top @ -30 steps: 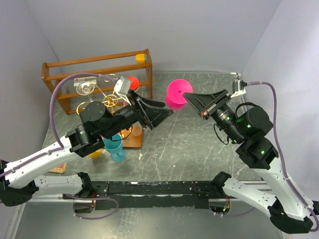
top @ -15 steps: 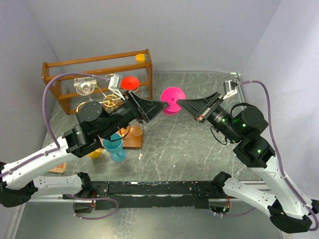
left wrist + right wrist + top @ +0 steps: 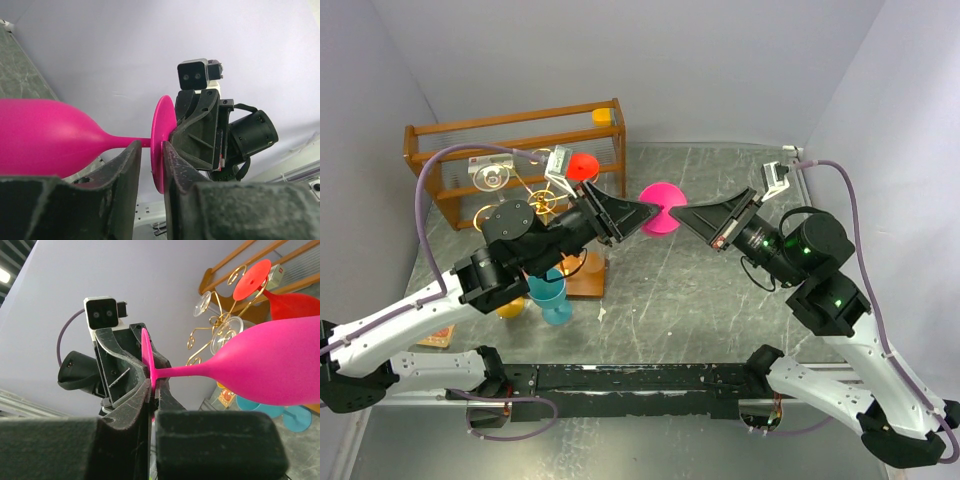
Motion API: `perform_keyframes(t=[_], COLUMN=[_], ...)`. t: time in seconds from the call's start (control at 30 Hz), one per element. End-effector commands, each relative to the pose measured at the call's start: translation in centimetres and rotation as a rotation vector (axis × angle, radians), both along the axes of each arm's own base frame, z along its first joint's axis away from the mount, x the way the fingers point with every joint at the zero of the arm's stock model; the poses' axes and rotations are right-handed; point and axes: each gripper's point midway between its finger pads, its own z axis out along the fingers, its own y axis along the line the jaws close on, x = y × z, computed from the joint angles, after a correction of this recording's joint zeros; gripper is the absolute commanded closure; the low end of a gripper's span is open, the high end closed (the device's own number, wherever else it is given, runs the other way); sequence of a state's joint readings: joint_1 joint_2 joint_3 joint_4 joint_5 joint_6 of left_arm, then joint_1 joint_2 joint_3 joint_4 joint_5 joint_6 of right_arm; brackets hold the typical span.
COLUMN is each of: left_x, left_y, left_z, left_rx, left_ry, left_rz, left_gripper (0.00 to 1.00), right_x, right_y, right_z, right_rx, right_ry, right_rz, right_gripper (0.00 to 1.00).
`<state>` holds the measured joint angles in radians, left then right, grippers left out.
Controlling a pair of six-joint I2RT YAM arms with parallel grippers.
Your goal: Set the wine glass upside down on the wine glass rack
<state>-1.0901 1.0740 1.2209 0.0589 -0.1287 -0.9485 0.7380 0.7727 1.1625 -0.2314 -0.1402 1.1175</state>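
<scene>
The pink wine glass [image 3: 660,208] hangs upside down in mid-air between the two arms. My right gripper [image 3: 152,387] is shut on the rim of its round foot [image 3: 146,356]. My left gripper [image 3: 151,155] straddles the same foot from the other side with narrowed jaws. One finger [image 3: 172,160] touches the disc and a gap remains at the other. The gold wire wine glass rack [image 3: 535,200] stands left of the glass on its wooden base [image 3: 586,282]. A red glass [image 3: 582,165] and clear glasses [image 3: 492,178] hang on it.
An orange-brown wooden crate [image 3: 510,135] stands behind the rack against the back wall. A teal glass and a yellow object stand on the table under the left arm. Grey walls close in on both sides.
The right arm tilted the pink glass a little and carried it slightly left. The left gripper moved in over the foot and its jaws narrowed round it.
</scene>
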Motion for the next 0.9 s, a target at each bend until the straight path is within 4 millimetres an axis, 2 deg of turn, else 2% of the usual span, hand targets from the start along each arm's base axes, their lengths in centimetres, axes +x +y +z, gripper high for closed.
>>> perform_keyframes(t=[0.0,0.07,0.1,0.17,0.4,0.53,0.73,0.87], left_x=[-0.6,-0.5,-0.4,-0.1,1.0,2.5,5.9,7.7], left_y=[-0.1,-0.2,-0.2,-0.3,-0.2,0.2,1.6,2.1], left_z=[1.5,1.6,1.6,1.7,3.3,4.0,5.3,7.8], left_rx=[-0.041,-0.037,-0.030,-0.014,-0.015,-0.023,-0.047,-0.059], left_ry=[-0.009,-0.016,-0.015,-0.019,-0.055,-0.056,-0.060,-0.120], left_rz=[-0.033,-0.038,-0.034,-0.026,-0.040,-0.049,-0.059,-0.054], left_gripper=[0.71,0.89,0.93,0.93,0.93,0.93,0.93,0.93], right_x=[-0.5,-0.6,-0.7,-0.7,-0.7,-0.7,-0.8,-0.6], right_y=[0.1,0.0,-0.1,-0.3,-1.6,-2.4,-3.7,-4.3], right_z=[0.1,0.1,0.1,0.1,0.5,0.5,0.5,0.6], right_rx=[-0.016,-0.019,-0.020,-0.019,-0.046,-0.057,-0.050,-0.053], right_ry=[-0.034,-0.040,-0.043,-0.051,-0.079,-0.104,-0.144,-0.151], right_rz=[0.023,0.022,0.022,0.017,-0.042,-0.080,-0.135,-0.165], right_gripper=[1.00,1.00,1.00,0.96,0.54,0.39,0.33,0.32])
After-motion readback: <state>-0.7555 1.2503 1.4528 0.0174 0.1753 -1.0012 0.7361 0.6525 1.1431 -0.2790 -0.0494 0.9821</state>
